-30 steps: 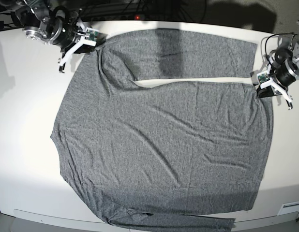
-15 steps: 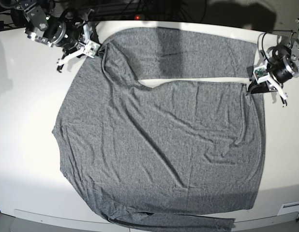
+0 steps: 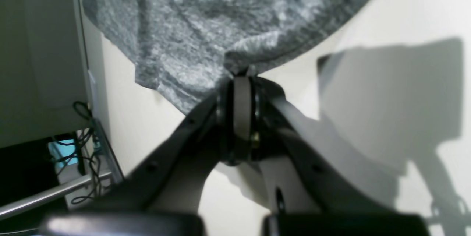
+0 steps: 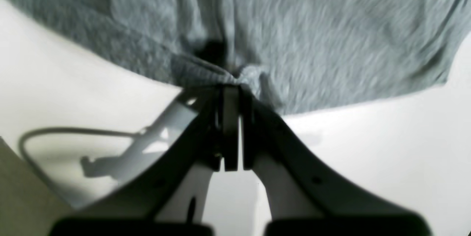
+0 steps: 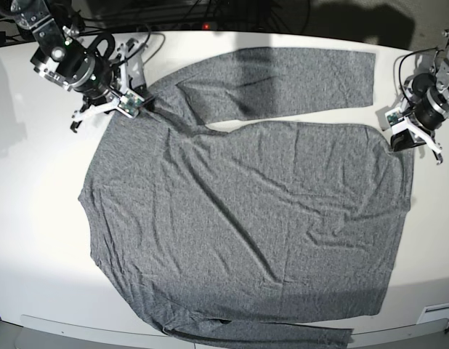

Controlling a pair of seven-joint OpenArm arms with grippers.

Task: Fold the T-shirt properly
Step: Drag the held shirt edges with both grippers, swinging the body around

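Note:
The grey T-shirt lies spread flat over the white table, one long sleeve folded across its far edge and another sleeve along the near edge. At the shirt's far left corner, my right gripper is shut on the fabric; the right wrist view shows the cloth bunched at the closed tips. At the far right edge my left gripper is shut on the hem; the left wrist view shows the cloth pinched at its tips.
The white table has bare strips to the left and right of the shirt. Black cables run behind its far edge. In the left wrist view the table's edge drops to wires and a metal bar.
My right gripper has dragged the shirt's far left corner towards the front, shifting the folded sleeve. My left gripper moved in, then back out to the right, drawing that edge taut.

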